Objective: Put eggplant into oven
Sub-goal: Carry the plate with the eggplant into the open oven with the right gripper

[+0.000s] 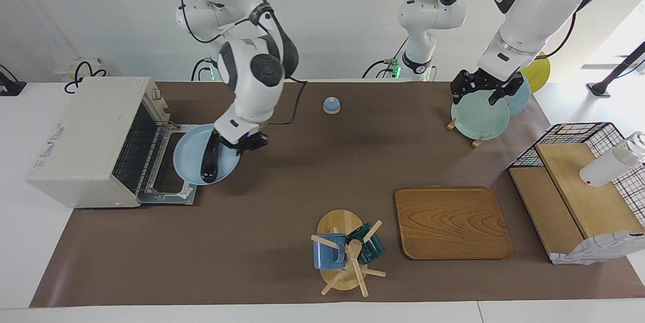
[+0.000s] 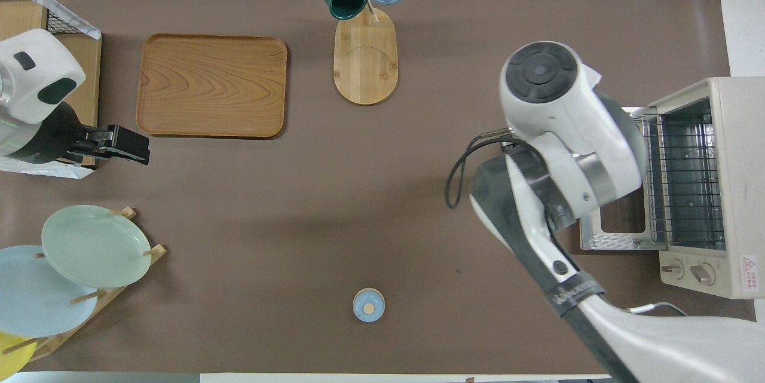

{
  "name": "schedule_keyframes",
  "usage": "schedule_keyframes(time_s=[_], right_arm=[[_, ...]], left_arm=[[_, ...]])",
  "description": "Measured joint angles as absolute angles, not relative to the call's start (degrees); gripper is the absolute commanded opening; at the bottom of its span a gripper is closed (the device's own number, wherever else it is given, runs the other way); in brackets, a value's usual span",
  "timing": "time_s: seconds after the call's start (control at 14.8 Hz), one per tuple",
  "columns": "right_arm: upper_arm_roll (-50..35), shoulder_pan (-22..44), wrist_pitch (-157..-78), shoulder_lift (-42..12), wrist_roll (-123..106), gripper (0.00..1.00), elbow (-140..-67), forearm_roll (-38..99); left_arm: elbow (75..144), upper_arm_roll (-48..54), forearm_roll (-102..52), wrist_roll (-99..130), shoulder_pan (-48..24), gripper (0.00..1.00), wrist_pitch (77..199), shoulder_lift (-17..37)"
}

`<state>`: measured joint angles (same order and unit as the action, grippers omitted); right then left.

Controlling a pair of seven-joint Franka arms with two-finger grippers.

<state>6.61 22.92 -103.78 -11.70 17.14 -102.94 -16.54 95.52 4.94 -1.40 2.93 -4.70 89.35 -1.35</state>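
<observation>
The cream-white oven (image 1: pixel 80 136) stands at the right arm's end of the table, its door (image 1: pixel 169 193) dropped open and the wire rack (image 1: pixel 138 151) showing. My right gripper (image 1: pixel 236 142) is shut on the rim of a light blue plate (image 1: pixel 189 162), held tilted over the open door. The dark eggplant (image 1: pixel 209 164) lies along the plate, one end close to the gripper. In the overhead view my right arm hides the plate and eggplant; the oven (image 2: pixel 717 180) shows there. My left gripper (image 1: pixel 485 90) is open and waits between the plate rack and the wooden tray.
A rack with a pale green plate (image 1: pixel 478 116) and other plates stands near the left arm. A small blue bell (image 1: pixel 331 105), a wooden tray (image 1: pixel 451 222), a mug tree (image 1: pixel 347 252) and a wooden shelf with a white bottle (image 1: pixel 609 164) are on the mat.
</observation>
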Motion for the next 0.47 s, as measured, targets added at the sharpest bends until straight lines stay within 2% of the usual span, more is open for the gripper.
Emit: schedule_keyframes(time_s=[0.2, 0.47], right_arm=[[6.6, 17.0, -105.9, -6.7, 12.0, 0.0, -109.7, -16.6], [6.5, 8.4, -113.0, -4.5, 3.5, 0.0, -117.0, -16.6]], left_arm=[[95.5, 5.0, -1.4, 2.9, -4.7, 1.0, 89.3, -1.3], [95.5, 5.2, -1.4, 2.9, -4.7, 1.0, 89.3, -1.3]])
